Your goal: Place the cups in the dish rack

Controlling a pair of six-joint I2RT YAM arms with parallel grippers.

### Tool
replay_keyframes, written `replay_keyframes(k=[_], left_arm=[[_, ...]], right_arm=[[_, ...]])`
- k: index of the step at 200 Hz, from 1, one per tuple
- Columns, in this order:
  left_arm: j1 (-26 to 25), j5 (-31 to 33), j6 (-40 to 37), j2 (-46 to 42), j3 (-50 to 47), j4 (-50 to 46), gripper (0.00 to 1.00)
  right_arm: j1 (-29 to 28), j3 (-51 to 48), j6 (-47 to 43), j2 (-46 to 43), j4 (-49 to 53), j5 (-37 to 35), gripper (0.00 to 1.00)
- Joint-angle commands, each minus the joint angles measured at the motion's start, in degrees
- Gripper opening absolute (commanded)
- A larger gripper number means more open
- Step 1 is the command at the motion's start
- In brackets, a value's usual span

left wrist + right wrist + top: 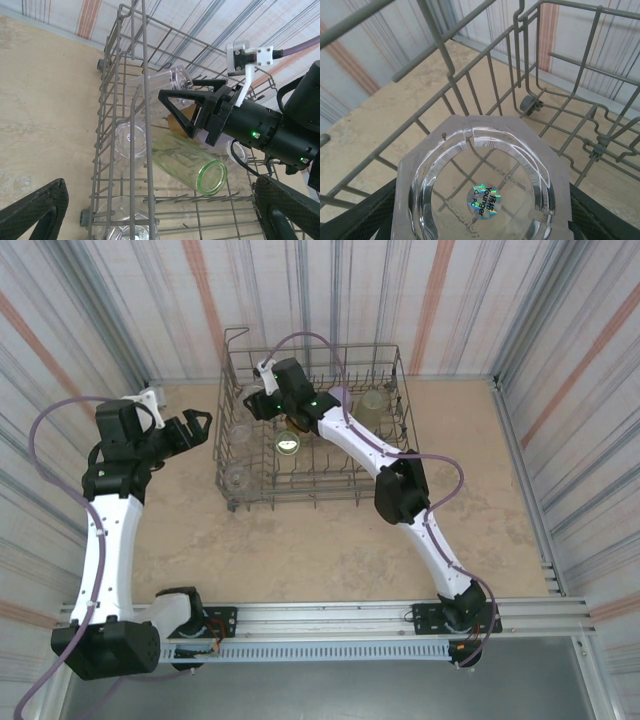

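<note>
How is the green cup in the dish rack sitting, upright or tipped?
Upright, but upside down: the green cup stands in the dish rack, open rim facing down.

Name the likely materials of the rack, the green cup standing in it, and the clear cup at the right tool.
Dish rack: grey wire, likely coated metal, matt. Green cup: translucent, glossy base, probably plastic. Clear cup: transparent, faceted moulded base with sticker; plastic or glass, unclear.

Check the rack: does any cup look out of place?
No. The yellow-green cup stands upside down in the middle of the dish rack, open mouth pointing down.
</note>
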State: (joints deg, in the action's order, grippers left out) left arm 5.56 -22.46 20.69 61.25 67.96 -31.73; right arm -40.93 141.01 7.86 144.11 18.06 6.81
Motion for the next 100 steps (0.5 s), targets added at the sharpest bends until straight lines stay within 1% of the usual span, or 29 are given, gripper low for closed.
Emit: replay_keyframes(k=[1,75,100], left_arm=[[0.4,0.73,-1.79,0.27,-0.89,-0.7,0.99],[0.45,0.19,-1.93,1.24,-1.34,-0.66,0.99],[0.43,0.22,-2.17,1.32,-1.34,-0.81,0.99]], right_arm=[[-0.38,2.82,-1.78,1.42,-2.28,-2.05,0.54],[-1.8,8.33,-3.18,6.14,-2.43,-3.66,0.54],[-2.4,8.39,-4.13,6.23,-2.15,-4.43,0.54]])
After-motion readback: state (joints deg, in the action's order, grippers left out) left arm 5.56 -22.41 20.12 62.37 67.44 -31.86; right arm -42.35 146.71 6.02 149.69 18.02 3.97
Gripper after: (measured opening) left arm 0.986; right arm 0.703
